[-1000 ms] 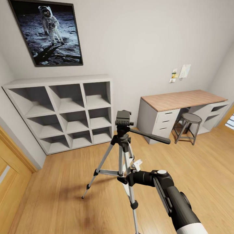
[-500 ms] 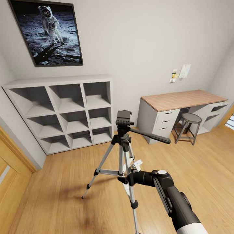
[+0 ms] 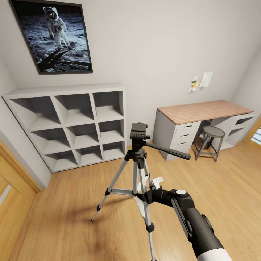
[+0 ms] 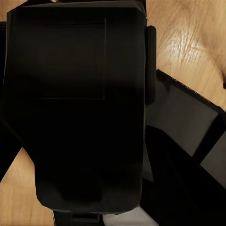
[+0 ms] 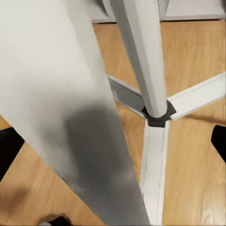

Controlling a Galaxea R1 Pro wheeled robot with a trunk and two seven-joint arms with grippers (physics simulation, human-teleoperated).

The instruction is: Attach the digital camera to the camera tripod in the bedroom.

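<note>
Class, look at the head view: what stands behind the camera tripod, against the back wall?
Behind the camera tripod stands an empty grey-white cube shelf. The tripod head covers a small part of the wall's base.

The tripod (image 3: 137,170) has silver legs with black joints, feet, head and handle. The floor (image 3: 72,221) is light honey-coloured wooden planks. The walls (image 3: 156,43) are pale grey-white, as are the shelf unit (image 3: 69,125) and the drawers under the desk; the surface (image 3: 203,110) is reddish-brown wood grain. The stool (image 3: 210,139) is dark grey. A black-framed poster (image 3: 54,34) shows a white-suited astronaut on grey moon ground. The right arm (image 3: 192,221) is black, turning white near the frame's edge.
</note>
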